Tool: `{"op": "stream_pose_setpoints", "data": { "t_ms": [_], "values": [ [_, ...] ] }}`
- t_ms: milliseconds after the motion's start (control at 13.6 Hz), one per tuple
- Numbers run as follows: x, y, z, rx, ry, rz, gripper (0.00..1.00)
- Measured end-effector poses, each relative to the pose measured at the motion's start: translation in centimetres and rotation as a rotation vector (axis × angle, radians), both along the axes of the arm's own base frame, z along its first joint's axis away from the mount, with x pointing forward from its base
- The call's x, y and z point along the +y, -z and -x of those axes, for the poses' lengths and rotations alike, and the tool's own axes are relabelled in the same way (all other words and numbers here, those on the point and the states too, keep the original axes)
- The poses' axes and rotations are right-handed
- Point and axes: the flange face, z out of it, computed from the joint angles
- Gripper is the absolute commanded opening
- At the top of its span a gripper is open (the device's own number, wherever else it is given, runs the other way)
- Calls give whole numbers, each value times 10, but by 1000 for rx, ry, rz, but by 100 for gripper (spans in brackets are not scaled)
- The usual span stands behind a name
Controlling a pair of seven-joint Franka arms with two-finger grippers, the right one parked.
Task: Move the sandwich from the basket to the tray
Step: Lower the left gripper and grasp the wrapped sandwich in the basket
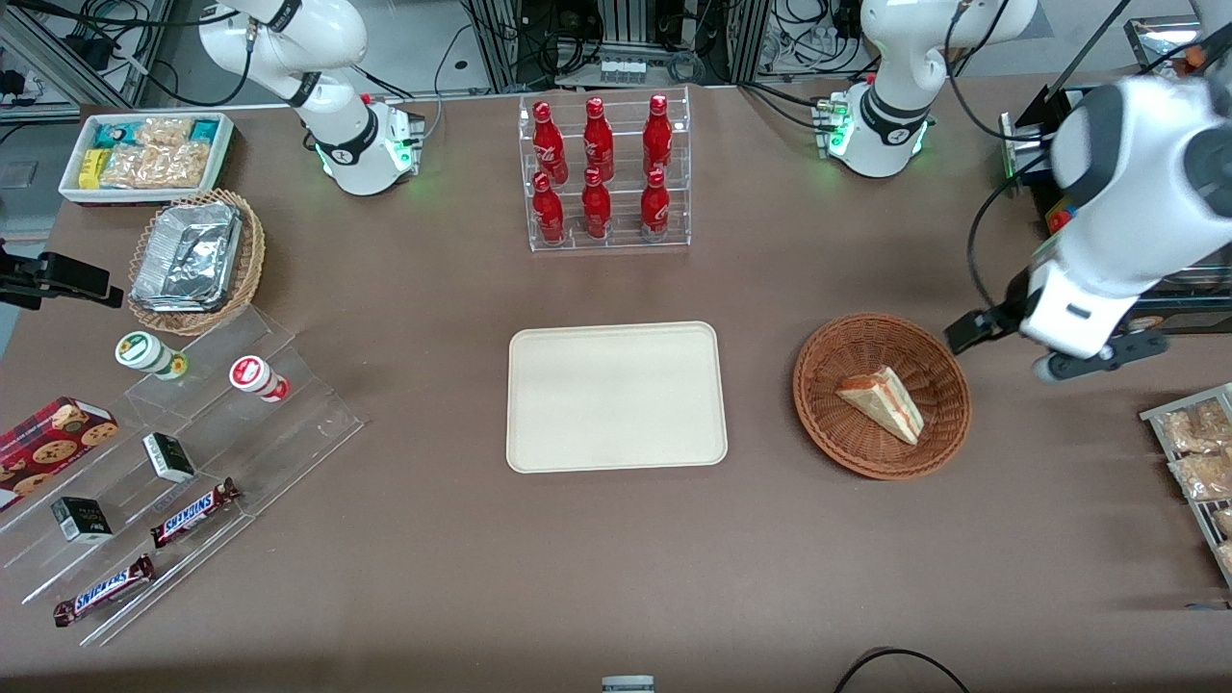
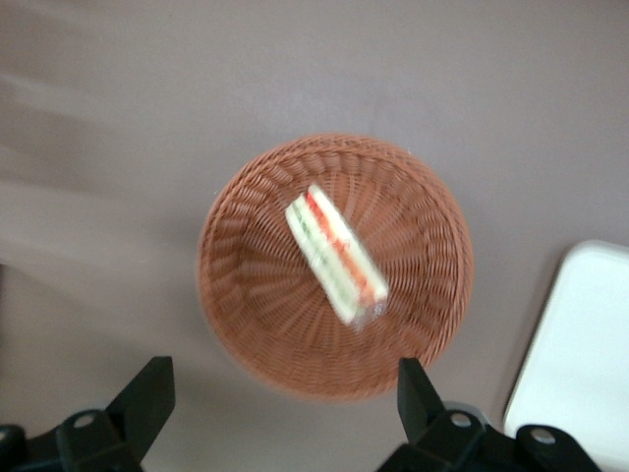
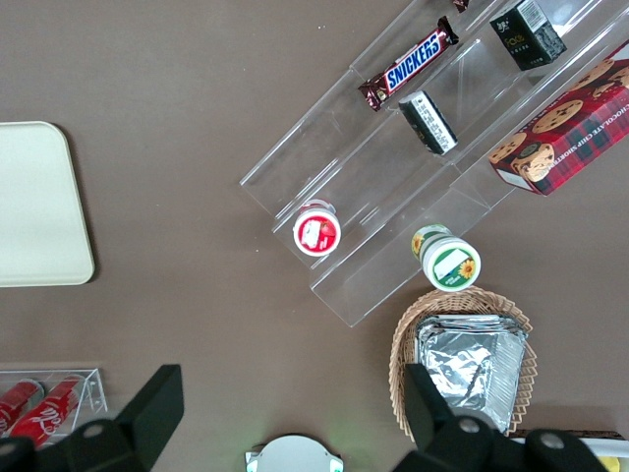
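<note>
One sandwich (image 1: 883, 403) lies in the basket (image 1: 826, 423) at right of frame; the gripper (image 2: 280, 393), fingers apart and empty, must descend before carrying it to the tray (image 1: 616, 397).

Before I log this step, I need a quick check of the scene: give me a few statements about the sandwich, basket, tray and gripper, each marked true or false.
1. The sandwich lies in the basket. True.
2. The tray holds a sandwich. False: nothing lies on it.
3. The gripper is shut on the sandwich. False: it is open, above the basket, holding nothing.
4. The basket sits beside the tray, toward the working arm's end of the table. True.
5. The rack of red bottles is nearer to the front camera than the tray. False: it is farther.
</note>
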Motion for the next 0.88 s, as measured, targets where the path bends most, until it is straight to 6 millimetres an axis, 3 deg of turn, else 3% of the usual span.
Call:
{"op": "stream_pose_setpoints", "data": {
  "t_ms": [368,884],
  "values": [
    [-31,98,22,-34,-204,24,100],
    [-30,172,23,10,-234,29,100]
  ]
}}
